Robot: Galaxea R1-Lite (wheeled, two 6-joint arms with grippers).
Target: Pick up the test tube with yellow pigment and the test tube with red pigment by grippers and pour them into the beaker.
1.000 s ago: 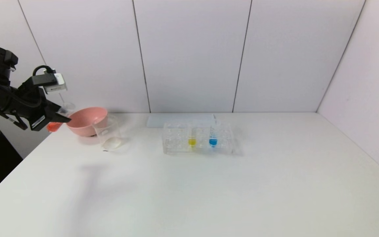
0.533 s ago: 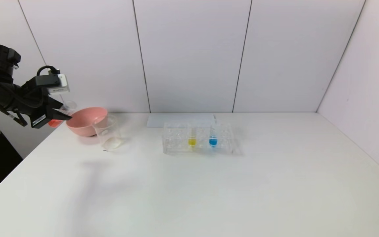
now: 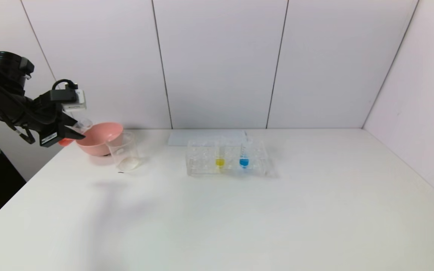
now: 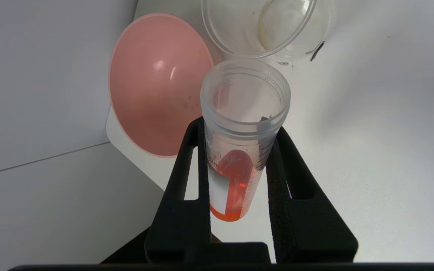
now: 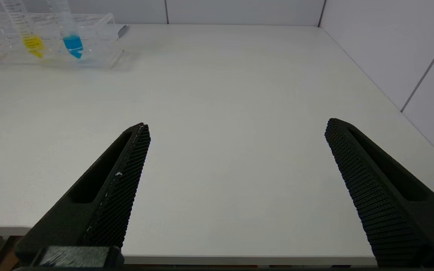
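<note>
White table (image 3: 239, 210): your stock, largest first. Pink bowl (image 3: 98, 139) and beaker (image 3: 123, 151), just beyond your left gripper (image 3: 74, 132), which clamps the tilted red tube (image 4: 239, 150). Right gripper (image 5: 236, 130), spread wide; rack (image 3: 226, 162) with yellow tube (image 3: 220, 160) well ahead.

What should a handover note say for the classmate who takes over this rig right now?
Left pincer: shut on the red-pigment tube, held tilted off the table's left edge, beside the pink bowl, mouth toward the beaker.
Right pincer: open, holding nothing, low over the table's near edge.
Yellow-pigment tube: in the rack, next to the blue tube.
Done: red tube picked.
Left: pour red, then pick up yellow and pour it.
</note>
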